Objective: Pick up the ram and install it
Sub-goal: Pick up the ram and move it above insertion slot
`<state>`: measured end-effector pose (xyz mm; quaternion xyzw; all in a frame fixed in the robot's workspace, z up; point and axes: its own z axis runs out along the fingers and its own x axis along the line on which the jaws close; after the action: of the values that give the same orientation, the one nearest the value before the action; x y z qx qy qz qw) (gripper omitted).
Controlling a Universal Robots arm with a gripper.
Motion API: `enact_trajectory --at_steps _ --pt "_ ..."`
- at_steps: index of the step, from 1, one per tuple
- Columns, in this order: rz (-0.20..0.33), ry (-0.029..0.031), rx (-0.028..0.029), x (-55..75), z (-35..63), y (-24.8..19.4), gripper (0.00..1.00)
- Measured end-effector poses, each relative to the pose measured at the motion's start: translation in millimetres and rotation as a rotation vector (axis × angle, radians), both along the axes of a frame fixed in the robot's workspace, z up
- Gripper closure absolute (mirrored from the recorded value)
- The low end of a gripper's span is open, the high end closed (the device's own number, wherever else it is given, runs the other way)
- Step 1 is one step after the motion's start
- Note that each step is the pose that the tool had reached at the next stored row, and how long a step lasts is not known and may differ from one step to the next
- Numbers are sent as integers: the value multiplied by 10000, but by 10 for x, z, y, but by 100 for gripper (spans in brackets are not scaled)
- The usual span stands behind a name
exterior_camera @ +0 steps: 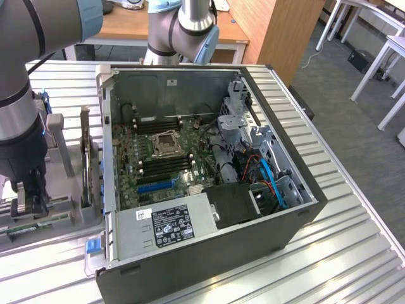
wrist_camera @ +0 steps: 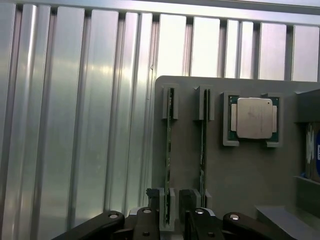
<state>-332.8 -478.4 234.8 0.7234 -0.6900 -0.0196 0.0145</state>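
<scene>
The ram (wrist_camera: 169, 150), a long, thin green circuit-board stick, is seen standing on its edge in a flat grey plastic holder tray (wrist_camera: 250, 175), with each end cradled in a small light-grey bracket. The black two-fingered gripper (wrist_camera: 170, 212) is placed right at one end of that stick. Its fingers (wrist_camera: 189, 200) are held apart, one on each side of the board and its bracket, and no squeeze on the stick can be made out. Just beside the ram, a second green memory stick (wrist_camera: 203, 145) is set parallel in its own pair of brackets. Beyond that, a small square processor chip with a silver metal lid (wrist_camera: 252, 118) is seated in a framed pocket of the same tray. The tray is laid on a table of ribbed aluminium slats (wrist_camera: 75, 125). In the exterior view the gripper (exterior_camera: 30, 206) is found low over the grey fixture at the exterior view's left, carried by the grey-and-blue robot arm (exterior_camera: 16, 95). To the exterior view's right of it, a black tower computer case (exterior_camera: 209, 266) is laid on its side with the panel off. Inside the case, a green motherboard (exterior_camera: 130, 171) is exposed, with a square metal-framed processor socket (exterior_camera: 166, 142), rows of dark memory slots (exterior_camera: 163, 166) and a silver power supply with a white label (exterior_camera: 166, 229) alongside.
</scene>
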Motion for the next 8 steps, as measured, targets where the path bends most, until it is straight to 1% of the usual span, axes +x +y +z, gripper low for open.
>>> enact_trajectory --at_steps 5,8 --pt "0 -2 2 0 -1 -4 70" --pt "0 0 1 0 -33 -5 70"
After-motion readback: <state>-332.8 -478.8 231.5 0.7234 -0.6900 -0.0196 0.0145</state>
